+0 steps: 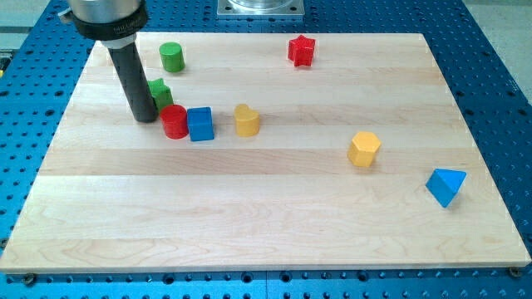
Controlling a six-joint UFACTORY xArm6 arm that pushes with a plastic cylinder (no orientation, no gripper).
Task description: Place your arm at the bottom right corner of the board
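My tip (145,118) rests on the wooden board (266,216) at the view's upper left. It stands just left of a red cylinder (174,122) and touches or nearly touches a green block (160,91) partly hidden behind the rod. A blue cube (200,124) sits against the red cylinder's right side. A yellow heart-like block (246,120) lies further right. A green cylinder (172,56) is near the top left, a red star (301,51) at the top middle. A yellow hexagonal block (364,149) and a blue triangular block (445,185) lie toward the right.
The board lies on a blue perforated table (499,50). A grey metal mount (261,7) shows at the view's top edge. The blue triangular block is the one nearest the board's bottom right corner (517,264).
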